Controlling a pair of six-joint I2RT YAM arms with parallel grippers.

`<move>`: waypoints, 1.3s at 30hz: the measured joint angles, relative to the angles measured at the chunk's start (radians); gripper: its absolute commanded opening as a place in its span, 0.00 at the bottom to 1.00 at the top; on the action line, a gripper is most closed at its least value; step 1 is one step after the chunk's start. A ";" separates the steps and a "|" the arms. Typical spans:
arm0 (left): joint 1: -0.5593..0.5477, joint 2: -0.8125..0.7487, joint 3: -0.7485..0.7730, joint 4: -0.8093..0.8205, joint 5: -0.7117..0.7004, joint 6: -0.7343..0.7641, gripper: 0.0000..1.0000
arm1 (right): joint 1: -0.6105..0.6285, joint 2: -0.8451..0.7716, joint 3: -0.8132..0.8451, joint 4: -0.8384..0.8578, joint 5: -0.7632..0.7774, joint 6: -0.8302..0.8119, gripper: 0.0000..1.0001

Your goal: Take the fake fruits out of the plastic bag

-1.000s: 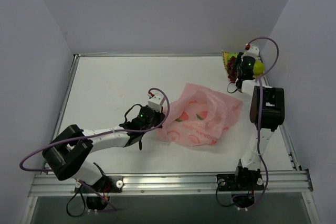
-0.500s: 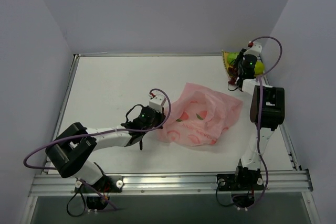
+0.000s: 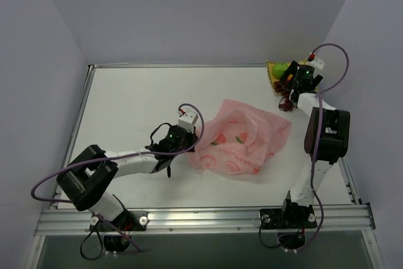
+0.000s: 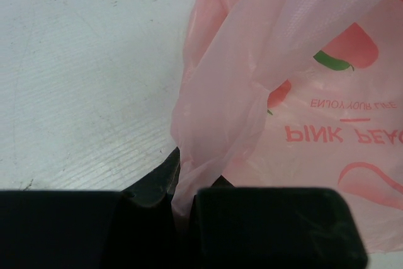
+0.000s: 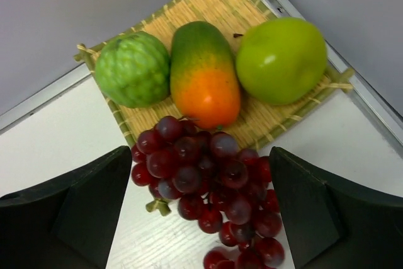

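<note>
The pink plastic bag (image 3: pixel 242 140) printed with peaches lies mid-table, and my left gripper (image 3: pixel 190 138) is shut on a bunched fold of its left edge (image 4: pixel 189 174). At the far right corner my right gripper (image 3: pixel 288 87) is open. Between its spread fingers (image 5: pixel 82 206) a dark purple grape bunch (image 5: pixel 208 187) lies free, half on the yellow woven mat (image 5: pixel 189 11) and half on the table. An orange-green mango (image 5: pixel 203 74), a bumpy green fruit (image 5: pixel 132 67) and a smooth green fruit (image 5: pixel 281 60) rest on the mat. I cannot see what the bag holds.
The mat (image 3: pixel 272 67) sits tight in the table's back right corner against the metal rim (image 5: pixel 362 92) and the walls. White table surface (image 4: pixel 82 80) stretches left of the bag.
My right gripper has opened and let go of the grape bunch, which now rests at the mat's edge. The right wrist shifted slightly right. Left gripper keeps its hold on the bag.
</note>
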 measured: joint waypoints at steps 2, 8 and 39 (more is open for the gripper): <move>0.004 -0.006 0.000 -0.001 0.003 0.000 0.02 | -0.022 -0.004 0.003 -0.035 -0.023 0.006 0.89; 0.005 -0.054 0.000 0.000 0.003 0.000 0.02 | -0.063 0.078 0.087 -0.134 -0.135 0.003 0.82; 0.005 -0.037 0.000 0.000 0.011 -0.013 0.02 | -0.058 -0.124 0.035 -0.003 -0.275 0.065 0.00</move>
